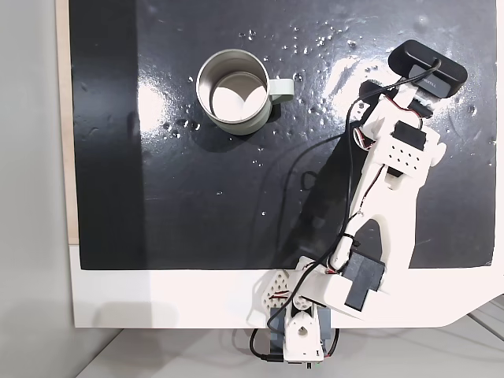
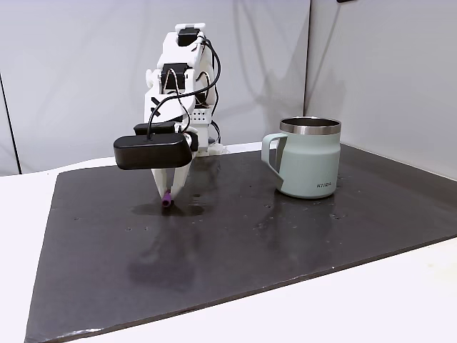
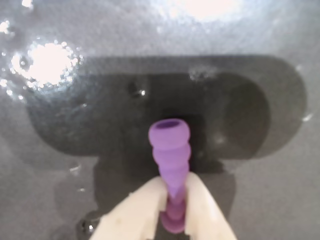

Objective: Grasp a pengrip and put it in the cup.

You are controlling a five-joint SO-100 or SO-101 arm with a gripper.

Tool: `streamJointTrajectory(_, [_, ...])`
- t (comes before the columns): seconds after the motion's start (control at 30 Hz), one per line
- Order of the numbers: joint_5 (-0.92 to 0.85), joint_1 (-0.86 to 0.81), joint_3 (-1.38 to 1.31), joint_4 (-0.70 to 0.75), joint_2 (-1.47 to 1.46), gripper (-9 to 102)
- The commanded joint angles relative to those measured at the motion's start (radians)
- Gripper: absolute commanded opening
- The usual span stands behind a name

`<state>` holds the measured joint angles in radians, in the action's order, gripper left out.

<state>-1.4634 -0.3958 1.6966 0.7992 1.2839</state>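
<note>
lab bench | plain grey walls (image 2: 71, 71) | black mat (image 2: 235, 243)

Small dark lettering sits low on the pale outer wall of the cup (image 2: 308, 166), standing to the right of the tool (image 2: 167, 201) in a fixed view; it is too small to read.

**Purple Against Black**

The small ribbed soft purple pengrip (image 3: 170, 152) shows light violet, with a darker mauve tone low between the cream-white plastic pincer (image 3: 172, 200). The round steel cup (image 2: 308, 157) has a pale grey-green wall, a silvery rim and small dark lettering. The glossy black mat (image 1: 197, 205) carries white glare and pale specks; the bench (image 1: 157, 299) is white.
</note>
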Motion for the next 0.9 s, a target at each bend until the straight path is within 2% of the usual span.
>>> streamJointTrajectory(0.0, [-0.011,0.003,-0.003,0.014,0.012,0])
streamJointTrajectory(0.37, [0.229,0.241,0.008,0.402,0.391,0])
streamJointTrajectory(0.6, [0.480,0.431,-0.057,0.508,0.594,0])
streamJointTrajectory(0.87, [0.819,0.568,-0.322,0.578,0.566,0])
